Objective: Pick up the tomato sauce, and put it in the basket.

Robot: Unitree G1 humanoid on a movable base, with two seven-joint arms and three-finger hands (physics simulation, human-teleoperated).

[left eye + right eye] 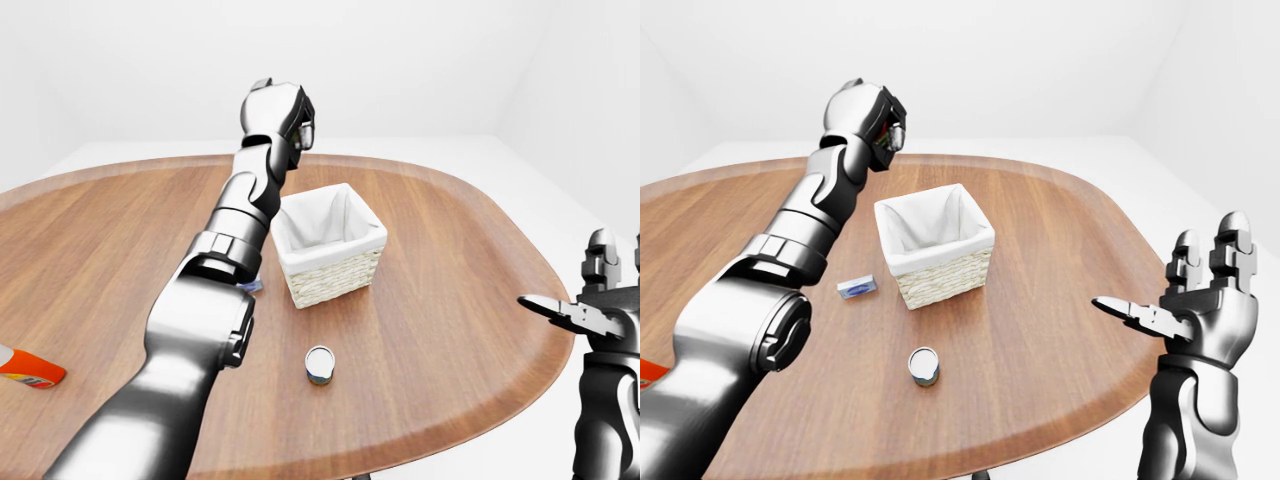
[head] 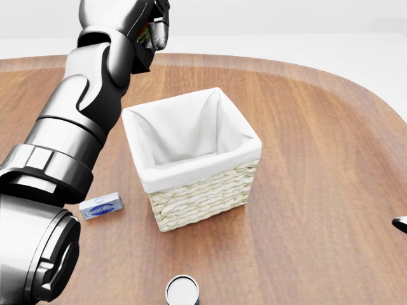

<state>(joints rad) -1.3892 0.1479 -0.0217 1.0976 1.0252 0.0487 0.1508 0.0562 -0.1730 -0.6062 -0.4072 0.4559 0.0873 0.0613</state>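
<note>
L hand is raised high over the table's far edge, fingers curled tight round the tomato sauce, only a red-green sliver showing. Basket sits mid-table, white liner, below and right of that fist in the head view. R hand hangs off the table's right edge, fingers spread, holding nothing. Small blue box just left of basket; can near the table's near edge.
</note>
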